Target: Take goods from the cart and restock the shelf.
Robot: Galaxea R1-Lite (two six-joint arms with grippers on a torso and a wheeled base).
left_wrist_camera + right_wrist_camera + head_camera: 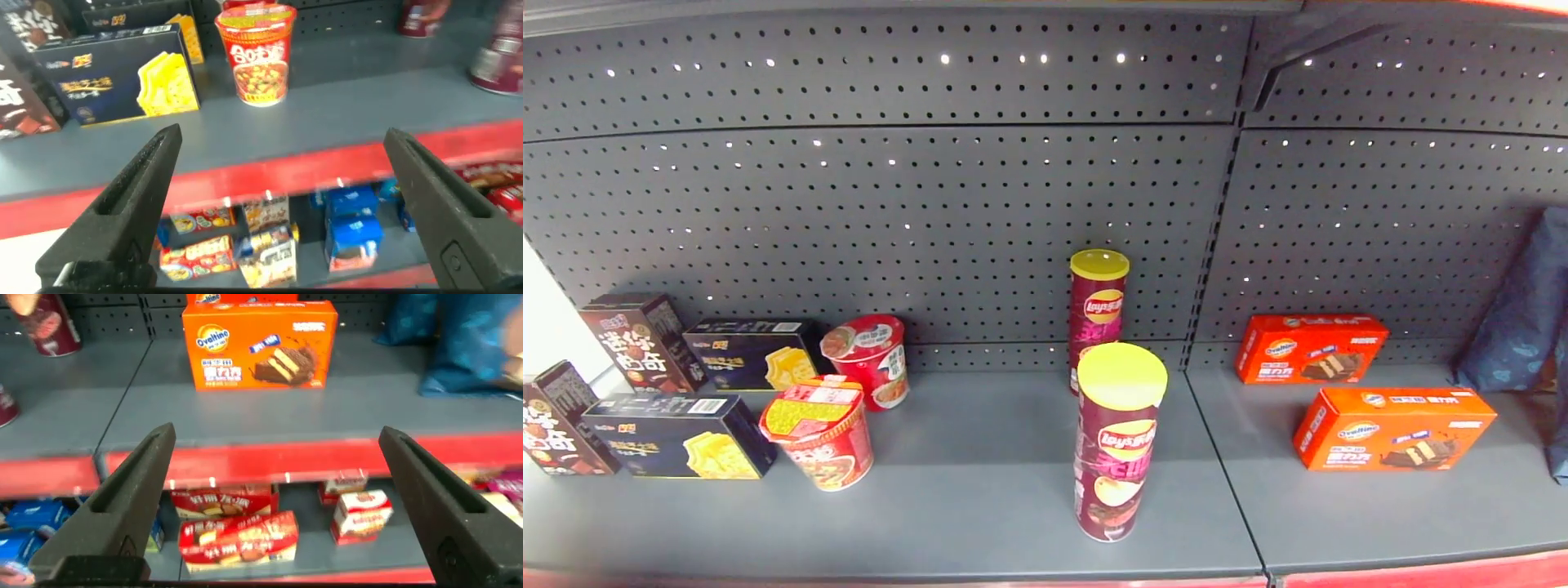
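A grey shelf (980, 498) with a perforated back panel (890, 212) carries goods in pairs, one in front of the other. From the robot's left come a front brown box (560, 418) and a rear brown box (641, 341), a front dark blue box (678, 435) and a rear dark blue box (756, 354), then a front noodle cup (818, 433) and a rear noodle cup (870, 359). In the middle a front chip can (1117, 441) and a rear chip can (1098, 306) stand upright with yellow lids, while on the right section lie a front orange box (1390, 427) and a rear orange box (1308, 349), with a blue bag (1523, 310) at the far right edge.
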